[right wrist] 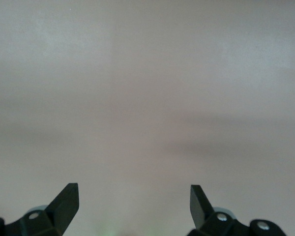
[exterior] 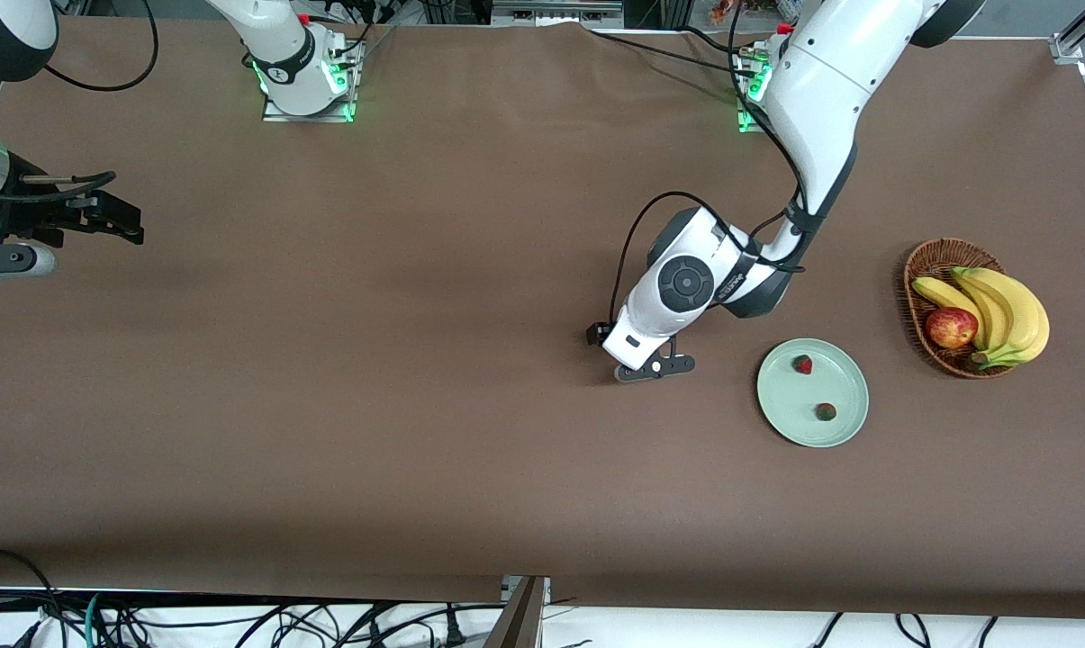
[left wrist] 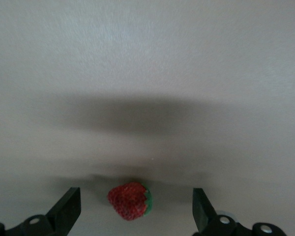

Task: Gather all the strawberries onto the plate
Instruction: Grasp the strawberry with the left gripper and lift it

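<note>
The pale mint-green plate [exterior: 781, 409] lies on the brown table toward the left arm's end and holds two strawberries [exterior: 804, 364] [exterior: 827, 412]. My left gripper [exterior: 655, 368] is low over the table beside the plate, toward the table's middle. In the left wrist view the left gripper [left wrist: 136, 209] is open, with the third strawberry [left wrist: 130, 200] lying on the table between its fingers [left wrist: 69, 206], touched by neither. That berry is hidden under the hand in the front view. My right gripper [exterior: 114, 219] waits open and empty over the right arm's end of the table; the right wrist view [right wrist: 133, 204] shows only table.
A brown wicker basket [exterior: 922, 270] with bananas [exterior: 1001, 310] and a red-yellow apple [exterior: 951, 328] stands beside the plate, farther from the front camera and toward the left arm's end. The table's front edge runs along the bottom of the front view.
</note>
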`<state>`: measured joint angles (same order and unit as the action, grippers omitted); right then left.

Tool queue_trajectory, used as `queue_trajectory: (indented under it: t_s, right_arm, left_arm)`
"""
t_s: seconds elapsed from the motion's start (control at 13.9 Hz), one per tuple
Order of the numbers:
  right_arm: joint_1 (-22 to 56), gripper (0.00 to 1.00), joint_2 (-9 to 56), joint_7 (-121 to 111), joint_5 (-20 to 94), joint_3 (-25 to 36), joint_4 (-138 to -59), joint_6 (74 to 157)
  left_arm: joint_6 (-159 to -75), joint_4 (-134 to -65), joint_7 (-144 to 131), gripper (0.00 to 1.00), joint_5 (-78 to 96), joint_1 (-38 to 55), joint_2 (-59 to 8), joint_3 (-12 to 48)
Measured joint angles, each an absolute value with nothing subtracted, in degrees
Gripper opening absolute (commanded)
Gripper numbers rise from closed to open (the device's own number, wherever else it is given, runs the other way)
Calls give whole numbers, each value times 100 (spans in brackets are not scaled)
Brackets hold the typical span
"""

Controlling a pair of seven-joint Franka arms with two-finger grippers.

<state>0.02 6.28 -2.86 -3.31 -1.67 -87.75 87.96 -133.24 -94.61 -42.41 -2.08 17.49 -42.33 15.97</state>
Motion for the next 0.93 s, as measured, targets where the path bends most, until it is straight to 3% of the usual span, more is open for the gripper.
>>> queue_trajectory:
  t_s: [0.43, 0.79, 0.93]
  right_arm:
    - [2, 100, 628, -286, -331, -171, -8775, 8796]
    - [2, 100, 628, -275, -331, -171, -8775, 8802]
    - [0, 100, 628, -256, -331, -171, -8775, 8802]
  left_arm:
    - [-13361, -9481, -4319, 100, -344, 1797, -4325, 1564]
    - [-13361, -9551, -4336, 44, -347, 1847, -4329, 1562]
    - [-13359, -9586, -4379, 37, -363, 1884, -4319, 1559]
